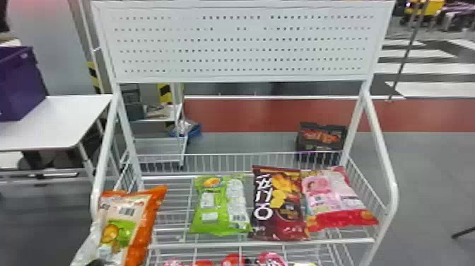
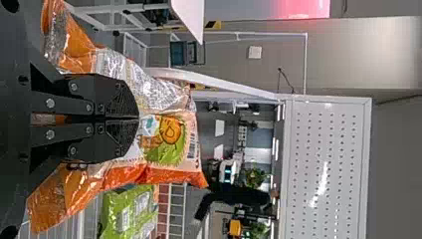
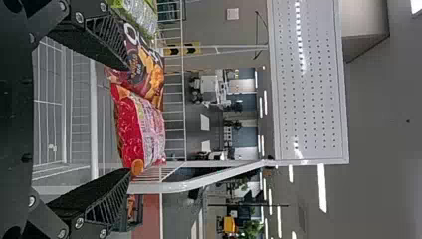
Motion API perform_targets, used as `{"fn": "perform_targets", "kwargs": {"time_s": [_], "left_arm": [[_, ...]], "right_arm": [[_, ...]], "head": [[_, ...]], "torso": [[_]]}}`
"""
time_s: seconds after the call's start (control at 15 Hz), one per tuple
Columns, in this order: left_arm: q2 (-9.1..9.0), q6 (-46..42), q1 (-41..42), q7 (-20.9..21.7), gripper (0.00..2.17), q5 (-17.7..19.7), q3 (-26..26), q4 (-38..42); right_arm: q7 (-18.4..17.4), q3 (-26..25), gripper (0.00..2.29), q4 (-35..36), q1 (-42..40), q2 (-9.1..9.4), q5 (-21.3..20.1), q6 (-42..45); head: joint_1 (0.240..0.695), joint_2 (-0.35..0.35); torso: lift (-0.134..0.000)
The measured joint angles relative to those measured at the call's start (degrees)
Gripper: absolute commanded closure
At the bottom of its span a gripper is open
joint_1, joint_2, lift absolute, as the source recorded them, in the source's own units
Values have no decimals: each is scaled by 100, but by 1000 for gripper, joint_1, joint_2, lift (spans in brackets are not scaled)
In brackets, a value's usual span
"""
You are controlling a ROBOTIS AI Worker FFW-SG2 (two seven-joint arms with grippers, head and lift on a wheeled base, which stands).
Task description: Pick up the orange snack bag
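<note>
Black flat-fingered left gripper (image 2: 138,119): fingers together, pinching the puffed plastic orange snack bag (image 1: 123,226), orange-edged with a cream and silver middle. Bag lies directly at the fingertips, bulging past them on both sides; hardly any reach left to make. Long axis, by the head view, runs from the near, lower end up and away, top leaning a little to the robot's right. Gripper meets it low, from the near side. Left arm plainly the nearer.

Bag's place: left end of the white wire shelf (image 1: 173,208), overlapping its front corner in the head view. Whether any weight rests on wire, cannot tell. Hold looks made; what remains, by judgement, is lifting and drawing back.

Edges: white curved metal side rail (image 1: 101,159) crosses close behind the bag's left side, the likeliest snag. White front rail (image 1: 212,244) runs low to its right. A strip of bare wire separates it from the shiny green bag (image 1: 220,201). Best room: upward and toward the robot.

Farther right: black right gripper (image 3: 128,118), fingers wide apart, nothing between them, facing the maroon chip bag (image 1: 279,201) and pink-and-red bag (image 1: 332,198).
</note>
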State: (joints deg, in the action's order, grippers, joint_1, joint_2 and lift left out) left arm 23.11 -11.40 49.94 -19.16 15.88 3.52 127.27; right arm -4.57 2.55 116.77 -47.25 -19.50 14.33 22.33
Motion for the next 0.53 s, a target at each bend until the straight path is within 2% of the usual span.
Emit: {"fn": "perform_targets", "kwargs": {"time_s": [0.53], "left_arm": [[-71, -1116, 512, -12, 1092, -193, 176, -331]], "right_arm": [[0, 1, 167, -30, 24, 13, 9, -15]], "head": [[499, 0]], "torso": [[0]]}}
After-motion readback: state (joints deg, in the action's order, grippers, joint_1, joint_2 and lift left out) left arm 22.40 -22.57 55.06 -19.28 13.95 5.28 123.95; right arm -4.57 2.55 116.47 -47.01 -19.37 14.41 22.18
